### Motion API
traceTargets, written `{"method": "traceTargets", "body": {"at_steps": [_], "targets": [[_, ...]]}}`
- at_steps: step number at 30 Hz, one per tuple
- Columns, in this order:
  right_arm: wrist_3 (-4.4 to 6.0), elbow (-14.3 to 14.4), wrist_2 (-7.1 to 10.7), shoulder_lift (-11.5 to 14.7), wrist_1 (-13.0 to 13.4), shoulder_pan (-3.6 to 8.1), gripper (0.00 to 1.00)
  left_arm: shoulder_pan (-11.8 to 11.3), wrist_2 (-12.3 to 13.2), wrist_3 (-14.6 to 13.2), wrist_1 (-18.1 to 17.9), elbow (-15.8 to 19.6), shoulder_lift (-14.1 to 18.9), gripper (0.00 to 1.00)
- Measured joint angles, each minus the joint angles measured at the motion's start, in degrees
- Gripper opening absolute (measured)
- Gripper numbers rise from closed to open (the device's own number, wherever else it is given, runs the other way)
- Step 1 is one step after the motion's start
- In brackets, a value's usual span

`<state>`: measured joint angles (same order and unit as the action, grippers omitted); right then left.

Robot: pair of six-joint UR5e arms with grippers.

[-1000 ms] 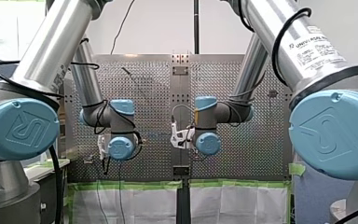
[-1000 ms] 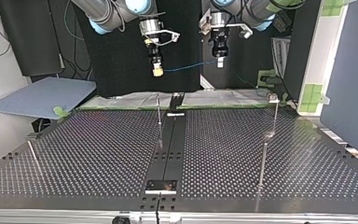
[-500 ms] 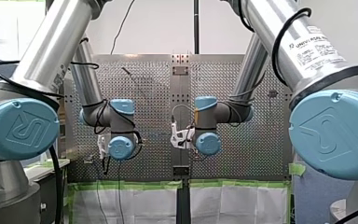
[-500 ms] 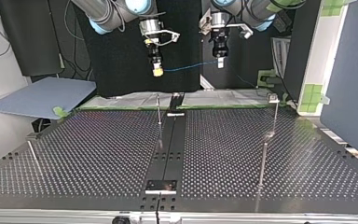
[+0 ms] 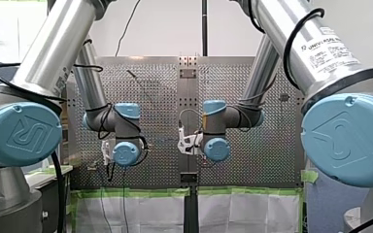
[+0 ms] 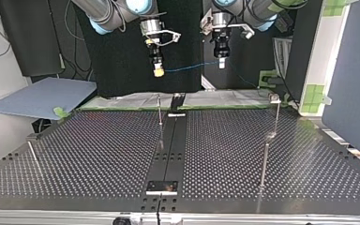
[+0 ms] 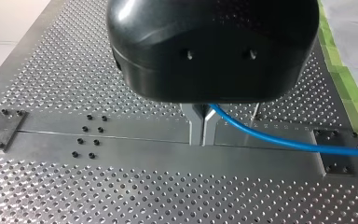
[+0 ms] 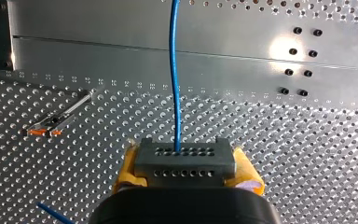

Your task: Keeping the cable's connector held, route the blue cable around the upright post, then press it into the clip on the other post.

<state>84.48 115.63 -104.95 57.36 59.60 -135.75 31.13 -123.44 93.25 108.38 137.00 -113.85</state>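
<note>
My right gripper [image 8: 186,173] has its yellow pads closed on the grey, hole-studded connector block [image 8: 185,156], and the thin blue cable [image 8: 174,70] runs straight ahead out of it. My left gripper [image 7: 202,135], black with bare metal fingers, is pinched almost to no gap on that same cable further along. In the top view both grippers hang well above the perforated metal table [image 6: 98,154]. The cable is stretched nearly level between them and apart from every post, so I judge the routing not yet begun.

What could go wrong:
- The span looks taut. If the arms spread while descending, the connector could be dragged out of the pads, or the cable could slip through the metal fingers.
- The posts are thin. A cable brought down off-line could ride over a post's head instead of wrapping it, or bend the post.
- Too much slack could let the loop fall off before it is pressed into the clip.

Counted: two arms, two grippers, one connector and one cable – a short blue piece beside my right gripper may be its tail, I cannot tell. There are four slim metal posts in the top view: a centre post [image 6: 160,110], a far right post [image 6: 277,115], a near right post [image 6: 264,161] and a leaning left post [image 6: 33,152]. Which one carries the clip is too small to tell
</note>
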Motion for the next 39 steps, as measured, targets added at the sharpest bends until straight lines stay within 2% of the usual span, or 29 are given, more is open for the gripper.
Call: {"method": "traceTargets", "body": {"at_steps": [8, 13, 19, 24, 35, 39], "targets": [[0.2, -0.2, -0.39, -0.4, -0.4, -0.34, 0.0, 0.8, -0.4, -0.8, 0.8, 0.1, -0.8, 0.0], [0.41, -0.3, -1.19, -2.5, -2.5, -0.89, 0.0, 2.0, -0.6, -1.6, 3.1, 0.1, -2.4, 0.0], [0.44, -0.3, -1.31, -3.8, -5.5, -0.95, 0.0, 2.2, -0.6, -1.7, 4.8, 0.1, -2.7, 0.0], [0.44, -0.4, -1.32, -3.9, -6.9, -0.97, 0.0, 2.2, -0.6, -1.8, 5.0, 0.1, -2.7, 0.0], [0.44, -0.6, -1.27, -4.0, -7.3, -0.95, 0.0, 1.7, -0.4, -1.1, 4.6, 0.0, -2.8, 0.0], [1.22, -1.2, -1.12, -2.9, -7.5, -1.26, 0.0, 1.2, -0.3, 0.2, 5.0, -0.1, -1.4, 0.0]]}}
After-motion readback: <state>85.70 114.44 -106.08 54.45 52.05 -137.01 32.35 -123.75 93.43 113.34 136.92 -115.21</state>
